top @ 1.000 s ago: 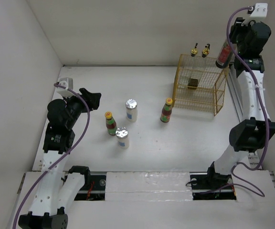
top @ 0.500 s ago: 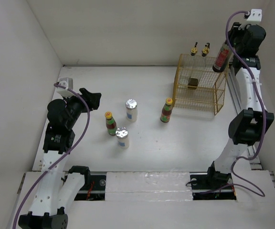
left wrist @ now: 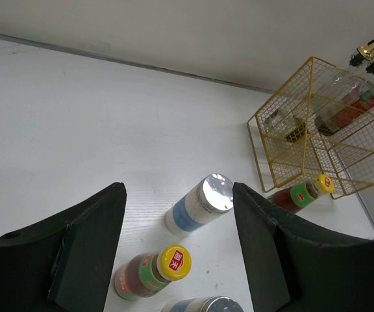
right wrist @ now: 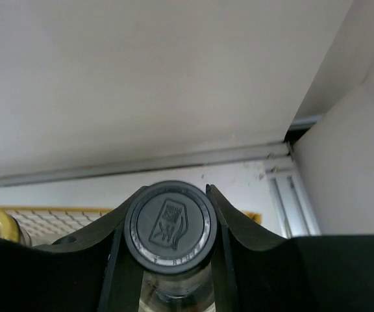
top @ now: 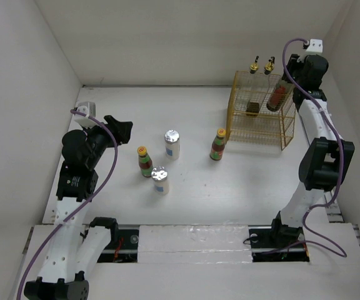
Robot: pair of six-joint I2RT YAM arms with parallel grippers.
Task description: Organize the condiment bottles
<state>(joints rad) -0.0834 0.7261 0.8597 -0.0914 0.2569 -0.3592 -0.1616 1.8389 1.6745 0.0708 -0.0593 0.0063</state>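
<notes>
The right gripper (top: 287, 80) is clenched on the dark black-capped bottle (top: 277, 95), its fingers (right wrist: 221, 224) pressed to either side of the neck just under the cap. The bottle hangs within the yellow wire basket (top: 260, 129) at the far right corner of the table, close to the basket's right wall. The top view does not show whether its base rests on the basket floor. The step in hand seems to be setting this bottle down. To do that well, the arm should lower it straight and upright until the base sits flat on the wire. Only then should the jaws part, and the wrist should rise vertically so that neither finger catches the rim or the mesh. The two gold-spouted bottles (top: 254, 65) (top: 269, 64) appear to stand along the basket's far side, just beside the held one. Any sideways drift toward them could knock them over, so the descent wants to stay near the right wall. The left gripper (top: 122, 128) hangs near the table's left edge with its jaws apart and nothing between them. Before it, in the middle of the table, stand a red yellow-capped bottle (top: 144, 161) and two silver-lidded jars (top: 172, 144) (top: 160, 180). A second red bottle (top: 218, 144) stands just beside the basket's near left corner.
</notes>
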